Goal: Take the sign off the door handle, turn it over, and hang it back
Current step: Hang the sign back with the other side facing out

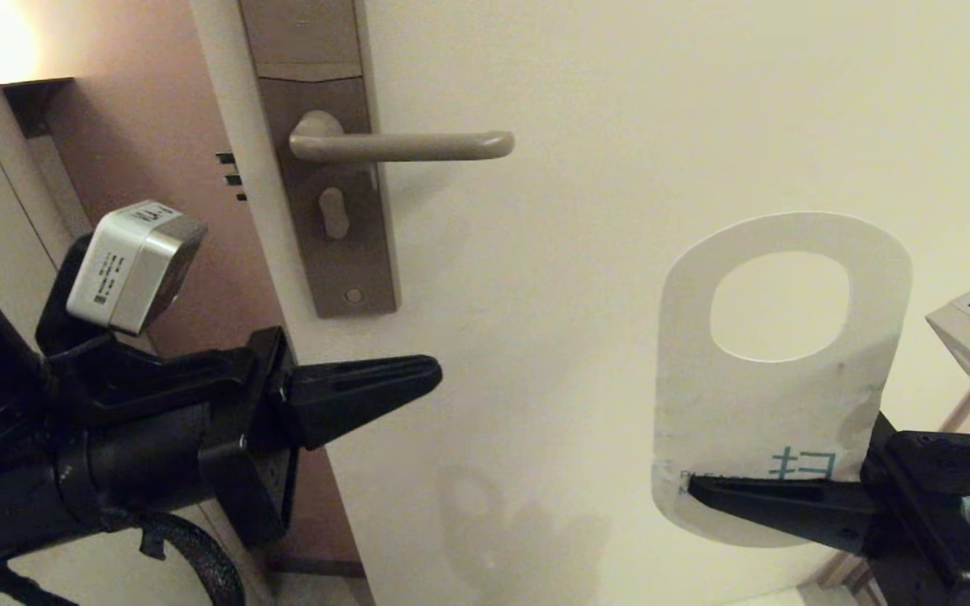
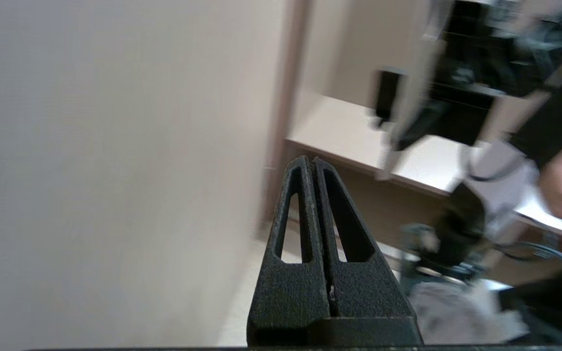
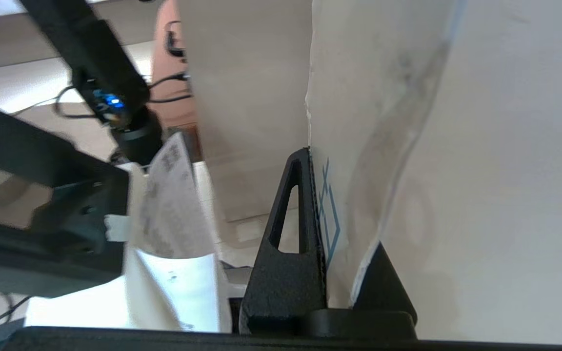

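The sign is off the handle and stands upright at the right in the head view, white side towards me, oval hole at the top. My right gripper is shut on the sign's lower part, coming in from the right. In the right wrist view the sign is pinched between the two black fingers. The door handle is bare, up and to the left of the sign. Lower left, my left gripper is shut on nothing, its tip pointing right, below the handle. The left wrist view shows that gripper pressed together.
The brown lock plate runs down the cream door. The door's edge and a reddish-brown wall lie to the left, behind my left arm. A lit wall lamp glows at top left.
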`<state>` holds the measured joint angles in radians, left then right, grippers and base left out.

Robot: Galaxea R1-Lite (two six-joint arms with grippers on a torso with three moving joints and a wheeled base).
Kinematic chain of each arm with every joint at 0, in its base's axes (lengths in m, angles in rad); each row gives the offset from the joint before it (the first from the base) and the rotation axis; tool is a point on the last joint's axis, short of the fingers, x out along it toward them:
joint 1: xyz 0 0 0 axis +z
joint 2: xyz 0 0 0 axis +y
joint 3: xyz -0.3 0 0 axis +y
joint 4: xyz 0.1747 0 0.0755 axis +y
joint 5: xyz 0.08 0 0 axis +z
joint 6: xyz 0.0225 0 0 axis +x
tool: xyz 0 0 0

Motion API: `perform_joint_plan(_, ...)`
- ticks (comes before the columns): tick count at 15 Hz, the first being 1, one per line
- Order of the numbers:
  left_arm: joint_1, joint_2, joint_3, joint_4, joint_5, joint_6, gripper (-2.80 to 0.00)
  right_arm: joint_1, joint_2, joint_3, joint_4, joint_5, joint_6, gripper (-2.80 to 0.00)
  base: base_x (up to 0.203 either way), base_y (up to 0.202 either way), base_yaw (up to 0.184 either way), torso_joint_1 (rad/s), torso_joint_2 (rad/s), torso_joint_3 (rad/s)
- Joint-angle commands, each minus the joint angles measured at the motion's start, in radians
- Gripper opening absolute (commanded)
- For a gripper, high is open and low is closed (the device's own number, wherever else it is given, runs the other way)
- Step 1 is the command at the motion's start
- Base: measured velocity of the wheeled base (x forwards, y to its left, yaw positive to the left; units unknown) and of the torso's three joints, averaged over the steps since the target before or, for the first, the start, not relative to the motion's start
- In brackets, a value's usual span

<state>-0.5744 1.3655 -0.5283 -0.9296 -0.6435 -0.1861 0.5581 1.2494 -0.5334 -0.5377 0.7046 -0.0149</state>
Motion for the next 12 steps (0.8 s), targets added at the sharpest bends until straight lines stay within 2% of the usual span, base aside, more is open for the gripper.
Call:
perform_joint_plan(1, 0.065, -0.03, 0.013, 0.0, -0.004, 0.0, -2.8, 0.0, -0.001, 0.001, -0.004, -0.005, 0.0, -2.8, 0.0, 0.0, 0.0, 0.0, 0.0, 0.0)
perform_joint_plan(2, 0.096, -0.05, 0.028, 0.011, -0.004, 0.011, -2.8, 0.0, -0.001, 0.001, -0.004, -0.017, 0.0, -2.8, 0.0, 0.0, 0.0, 0.0, 0.0, 0.0)
perform_joint_plan(5, 0.184, -0.132, 0.11, 0.093, -0.007, 0.12, -2.8, 0.0, -0.004, 0.003, -0.004, -0.043, 0.0, -2.8, 0.0, 0.0, 0.0, 0.0, 0.0, 0.0)
perform_joint_plan(6, 0.204, -0.161, 0.132, 0.113, -0.008, 0.139, -2.8, 0.0, -0.008, 0.003, -0.004, -0.045, 0.0, -2.8, 0.0, 0.0, 0.0, 0.0, 0.0, 0.0)
perform_joint_plan(10, 0.241, -0.244, 0.207, 0.125, -0.009, 0.141, -2.8, 0.0, -0.01, 0.013, -0.005, -0.078, 0.0, -2.8, 0.0, 0.0, 0.0, 0.0, 0.0, 0.0)
perform_joint_plan(12, 0.297, -0.27, 0.237, 0.126, -0.01, 0.139, -2.8, 0.0, -0.011, 0.015, -0.005, -0.097, 0.0, -2.8, 0.0, 0.0, 0.0, 0.0, 0.0, 0.0)
